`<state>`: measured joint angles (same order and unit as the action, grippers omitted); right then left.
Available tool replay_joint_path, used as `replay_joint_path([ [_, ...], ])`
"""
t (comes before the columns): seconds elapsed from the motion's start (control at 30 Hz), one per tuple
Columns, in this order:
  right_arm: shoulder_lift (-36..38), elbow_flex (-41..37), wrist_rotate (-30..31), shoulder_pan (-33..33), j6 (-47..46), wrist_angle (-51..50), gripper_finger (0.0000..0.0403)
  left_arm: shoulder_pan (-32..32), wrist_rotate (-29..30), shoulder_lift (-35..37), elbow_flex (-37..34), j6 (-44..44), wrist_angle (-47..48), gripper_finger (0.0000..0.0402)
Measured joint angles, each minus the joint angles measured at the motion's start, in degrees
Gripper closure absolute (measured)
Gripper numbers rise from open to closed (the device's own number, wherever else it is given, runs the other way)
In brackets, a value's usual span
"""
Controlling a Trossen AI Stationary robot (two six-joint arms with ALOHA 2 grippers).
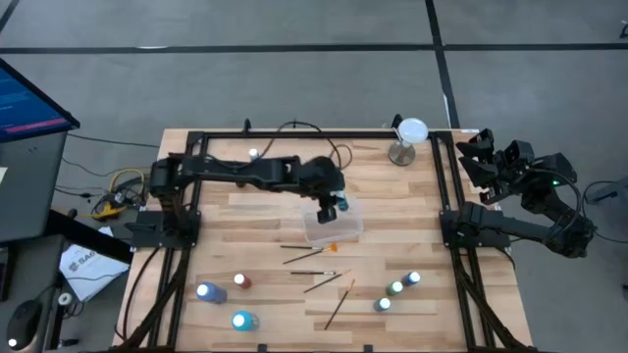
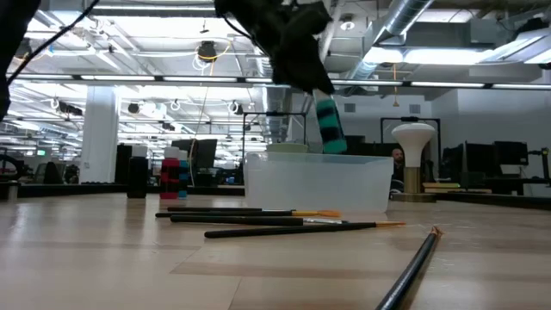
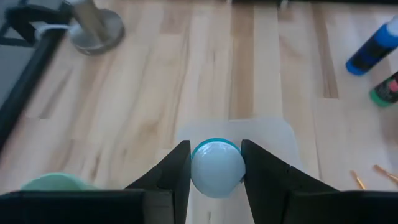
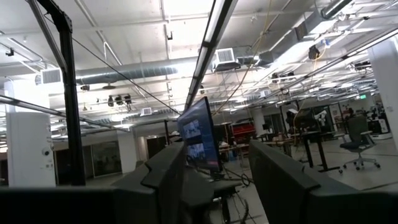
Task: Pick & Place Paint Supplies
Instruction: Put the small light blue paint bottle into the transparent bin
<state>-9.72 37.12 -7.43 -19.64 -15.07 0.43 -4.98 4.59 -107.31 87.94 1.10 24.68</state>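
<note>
My left gripper [image 1: 335, 203] reaches from the table's left to its middle and is shut on a teal paint bottle [image 2: 329, 126] with a white cap [image 3: 216, 168]. The bottle hangs above a clear plastic tray [image 2: 314, 182]. Several paintbrushes [image 1: 312, 249] lie flat on the wood in front of the tray. More white-capped bottles stand near the front edge, at the left [image 1: 207, 291] and at the right [image 1: 395, 288]. My right gripper [image 4: 217, 180] stays folded back at the table's right edge, open, pointing up into the room. My left gripper pinches the teal bottle's upper end at the white cap [image 3: 200, 169] between its two fingers, one on each side. The fingers slant down from the table's left. The bottle hangs below them, tilted, its body [image 2: 331, 131] clear above the tray.
A white-topped metal stand [image 1: 407, 139] is at the far right of the table. A dark frame rail [image 1: 446, 211] runs along each side. A green cup stands between the tray and the far edge. A monitor [image 1: 25, 98] stands off the table's left.
</note>
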Motion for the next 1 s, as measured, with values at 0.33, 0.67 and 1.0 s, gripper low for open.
replay_joint_path([
  [0.33,0.00,-0.02,-0.03,0.00,-0.02,-1.36,0.0230,0.93,0.05,-7.07,3.27,0.37,-0.13,0.0291],
  [0.67,-0.01,-0.02,-0.04,0.02,-0.02,-2.80,0.0230,0.69,4.08,-9.11,3.98,3.00,-0.83,0.0291],
  [1.0,-0.01,-0.02,-0.06,0.04,-0.02,-3.08,0.0230,0.99,2.23,-10.11,4.00,3.13,-2.19,0.0291],
])
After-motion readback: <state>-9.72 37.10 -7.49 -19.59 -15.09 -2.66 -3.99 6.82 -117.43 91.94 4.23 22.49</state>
